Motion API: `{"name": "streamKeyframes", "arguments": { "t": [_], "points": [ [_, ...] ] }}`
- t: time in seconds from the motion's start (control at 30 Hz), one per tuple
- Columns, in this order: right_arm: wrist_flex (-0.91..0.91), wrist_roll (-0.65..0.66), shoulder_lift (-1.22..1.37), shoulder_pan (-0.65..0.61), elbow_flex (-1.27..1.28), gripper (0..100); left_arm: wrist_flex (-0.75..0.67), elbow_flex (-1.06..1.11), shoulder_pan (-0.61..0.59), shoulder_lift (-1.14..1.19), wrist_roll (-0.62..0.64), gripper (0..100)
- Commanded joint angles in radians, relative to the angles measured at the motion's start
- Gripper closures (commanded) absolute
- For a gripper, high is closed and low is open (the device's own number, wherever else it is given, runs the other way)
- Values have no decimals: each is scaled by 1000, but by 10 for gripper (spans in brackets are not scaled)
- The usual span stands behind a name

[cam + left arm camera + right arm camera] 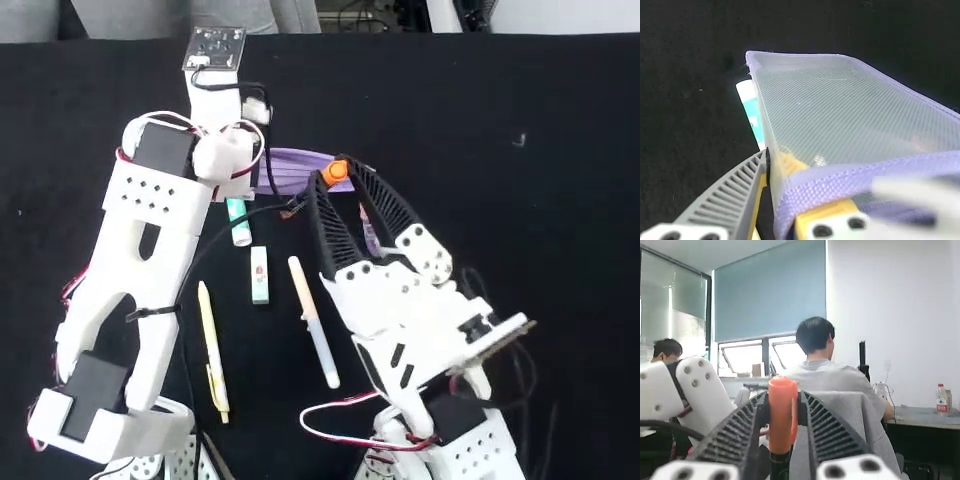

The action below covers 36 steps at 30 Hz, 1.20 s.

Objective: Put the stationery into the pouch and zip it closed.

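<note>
A mesh pouch (298, 166) with purple edging is held up above the black table. My left gripper (258, 180) is shut on its left end; the left wrist view shows the purple rim of the pouch (840, 110) pinched in the left gripper (771, 162). My right gripper (345, 192) is tilted upward over the pouch's right part, shut on an orange-capped marker (334, 172). In the right wrist view the marker (782, 410) stands upright between the black fingers (827, 432). A teal-and-white stick (238, 221) lies just below the pouch's left end.
On the table in front of the pouch lie a small white eraser (260, 274), a yellow pen (212, 350) and a white pen (314, 320). The teal-and-white stick (751, 112) pokes out beside the pouch's corner. Both arm bases stand at the near edge.
</note>
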Motion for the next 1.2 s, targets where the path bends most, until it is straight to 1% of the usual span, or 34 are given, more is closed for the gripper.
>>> {"name": "streamKeyframes", "arguments": {
  "t": [0.0, 0.17, 0.27, 0.4, 0.47, 0.6, 0.8, 0.87, 1.0, 1.17],
  "points": [
    [-55, 8, -15, -5, -19, 988, -3, -4, 18, -15, 12, 971],
    [-55, 14, -15, -5, -68, 988, -2, -4, 15, -12, 12, 971],
    [-72, 81, -15, -5, -73, 988, 0, -4, 15, -15, 11, 971],
    [-222, 144, -4, -5, -33, 988, 0, -4, 15, -17, 11, 971],
    [-255, 163, -4, -8, -13, 988, 3, -4, 15, -17, 11, 971],
    [-264, 163, -2, -5, 24, 988, 3, -4, 15, -17, 11, 971],
    [-325, 164, 5, -3, 96, 988, 3, -4, 19, -17, 11, 971],
    [-361, 164, 35, -3, 128, 988, 5, -4, 16, -17, 11, 971],
    [-485, 235, 148, -2, 168, 988, 5, -4, 15, -17, 11, 971],
    [-592, 245, 321, 8, 180, 988, 5, -4, 13, -18, 11, 971]
  ]
}}
